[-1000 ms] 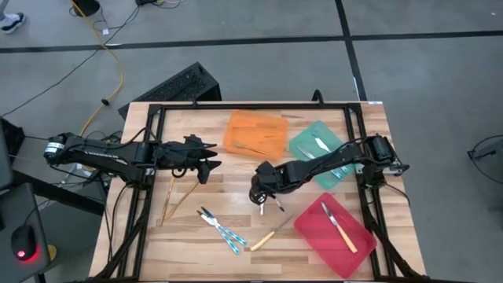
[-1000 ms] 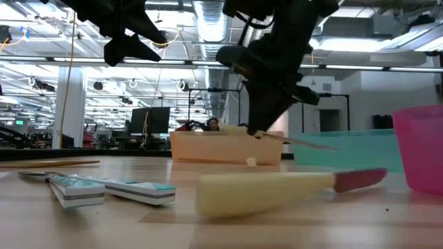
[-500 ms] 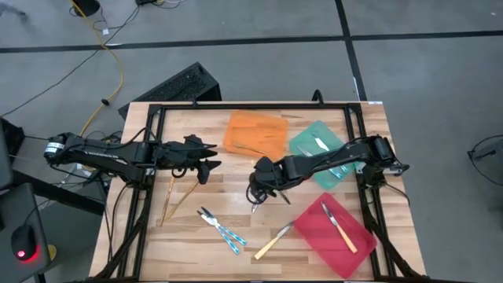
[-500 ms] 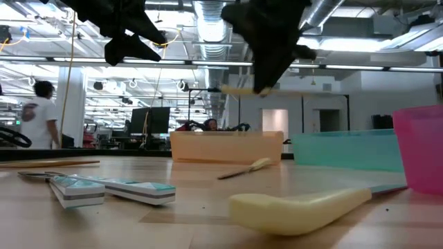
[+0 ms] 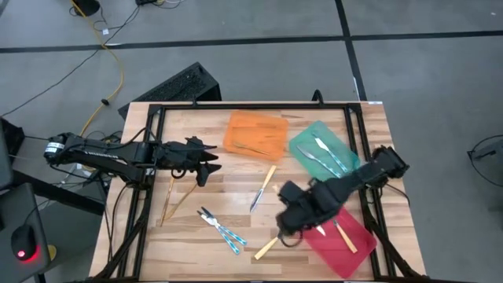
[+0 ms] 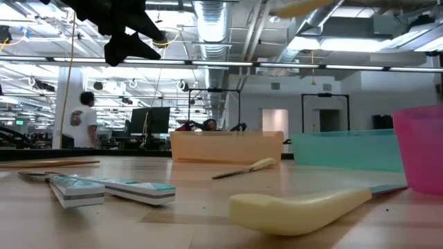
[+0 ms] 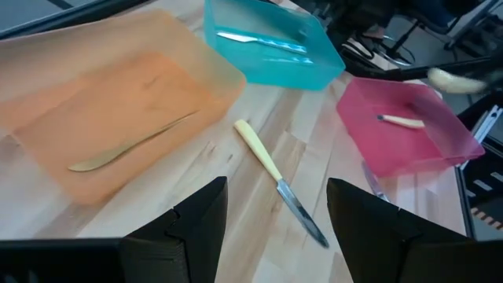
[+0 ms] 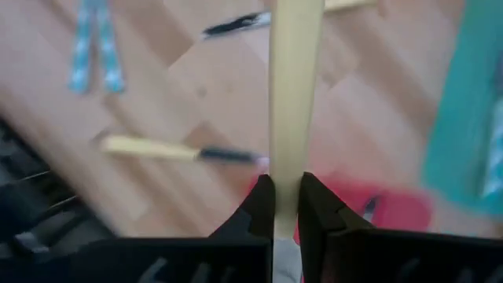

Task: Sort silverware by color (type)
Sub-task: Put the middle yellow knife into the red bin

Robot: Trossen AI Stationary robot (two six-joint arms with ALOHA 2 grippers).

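My right gripper (image 8: 287, 206) is shut on a pale yellow-handled utensil (image 8: 295, 102) and hangs above the table at the left edge of the red tray (image 5: 339, 240); the utensil shows high up in the low view (image 6: 304, 7). My left gripper (image 7: 271, 224) is open and waits above the table's left half (image 5: 206, 163). Flat on the wood lie a yellow-handled knife (image 5: 263, 189), another yellow-handled utensil (image 5: 267, 245), two blue-handled ones (image 5: 222, 229) and gold ones (image 5: 171, 198). My right gripper pinches the yellow handle (image 8: 287, 185) between its two fingers (image 8: 262, 208). The handle runs across the fingers. The utensil is lifted clear of the table and lies about level; its metal head shows over the red tray.
The orange tray (image 5: 255, 135) holds a gold utensil, the teal tray (image 5: 310, 143) holds blue-handled ones, and the red tray holds a yellow-handled one (image 5: 344, 236). A black frame (image 5: 149, 141) runs around the tabletop. A person walks in the room behind (image 6: 81, 121).
My right gripper has risen from the table's middle with the yellow-handled utensil in its fingers and moved toward the near right, to the red tray's left edge. The yellow-handled knife stayed on the wood where the gripper was. The yellow utensil near the front edge got turned slightly.
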